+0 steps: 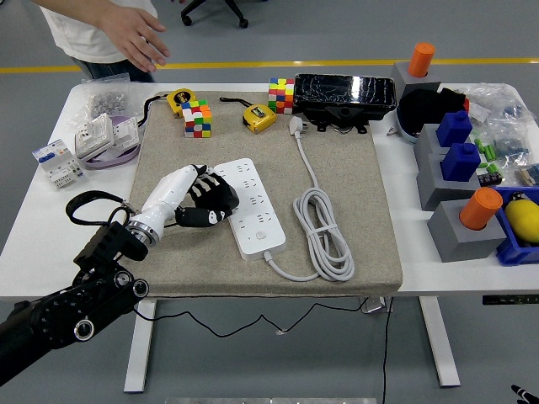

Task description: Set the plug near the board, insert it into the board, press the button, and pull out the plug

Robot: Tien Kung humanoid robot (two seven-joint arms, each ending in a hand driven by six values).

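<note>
White table (59,244) bearing a beige mat (354,194), on which lie the items listed. Power strip (250,207): white, flat on the mat, long axis running from far-left to near-right, round button (261,236) toward its near end. Cable (324,236): white, exits the strip's near end, coiled in a loop just right of the strip, then runs toward the far edge. Plug (296,125): white, lying on the mat at the cable's far end, well apart from the strip's sockets, just in front of a black foil-wrapped device (345,91). Left hand (202,202): white-backed with black fingers, loosely curled, holding nothing, at the strip's left edge, fingertips over or touching it; contact cannot be confirmed. Two colour cubes (197,118) (281,95) and two yellow tape measures (178,100) (259,117) along the mat's far edge. Person's hand (135,34): open, above the far-left corner.
</note>
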